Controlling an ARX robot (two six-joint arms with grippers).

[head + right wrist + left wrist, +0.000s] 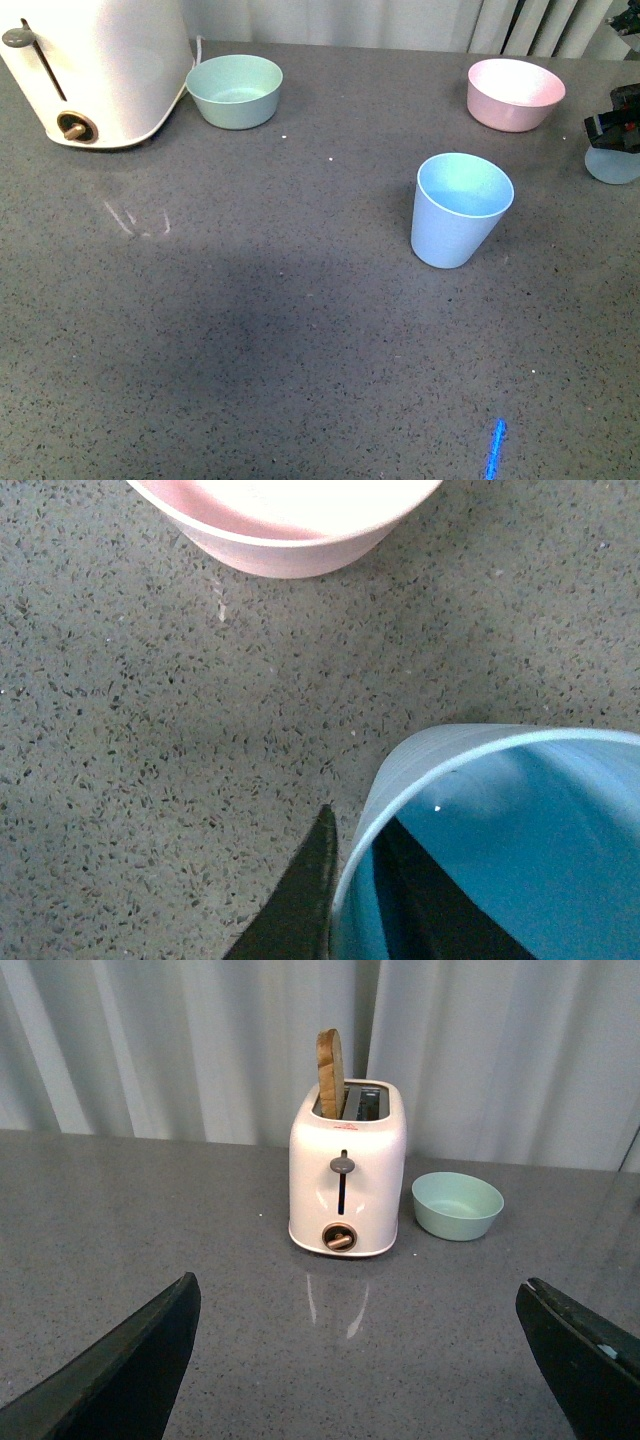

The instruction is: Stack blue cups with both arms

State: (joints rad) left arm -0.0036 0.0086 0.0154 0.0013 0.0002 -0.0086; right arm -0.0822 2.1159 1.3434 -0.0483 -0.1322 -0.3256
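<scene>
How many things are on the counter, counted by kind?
Blue cups: 2
Bowls: 2
Toaster: 1
Toast slice: 1
Total: 6

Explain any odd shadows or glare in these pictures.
Front view: a soft shadow darkens the table's middle; a blue streak glows lower right. Left wrist view: the toaster reflects faintly in the table. Right wrist view: the pink bowl's rim looks washed out.

Kitchen-style speckled grey countertop [250,350], white toaster [346,1175] with toast [330,1075], mint bowl [457,1205]
</scene>
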